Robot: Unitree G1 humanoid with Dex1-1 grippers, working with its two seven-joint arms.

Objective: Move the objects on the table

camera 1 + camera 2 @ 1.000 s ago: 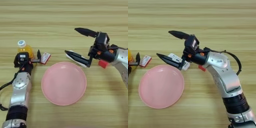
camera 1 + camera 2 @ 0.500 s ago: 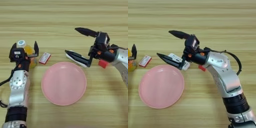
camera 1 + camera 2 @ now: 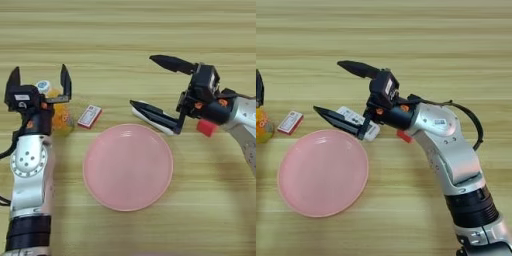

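Below the spread fingers of my left tool point(image 3: 39, 82) stands the orange drink bottle point(image 3: 56, 107), ungripped. My right tool point(image 3: 157, 85) gapes wide over the white remote point(image 3: 150, 116); the red cube point(image 3: 207, 128) sits behind it on the tabletop point(image 3: 125, 30), by a pink plate point(image 3: 128, 166).

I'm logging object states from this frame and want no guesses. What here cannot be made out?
- Bottle: left eye view, left gripper covers much of it; right eye view cuts it at the edge.
- Remote: right gripper's lower finger overlaps it; contact unclear.
- Red cube: mostly behind the right wrist.
- Small red-and-white box: print too small.
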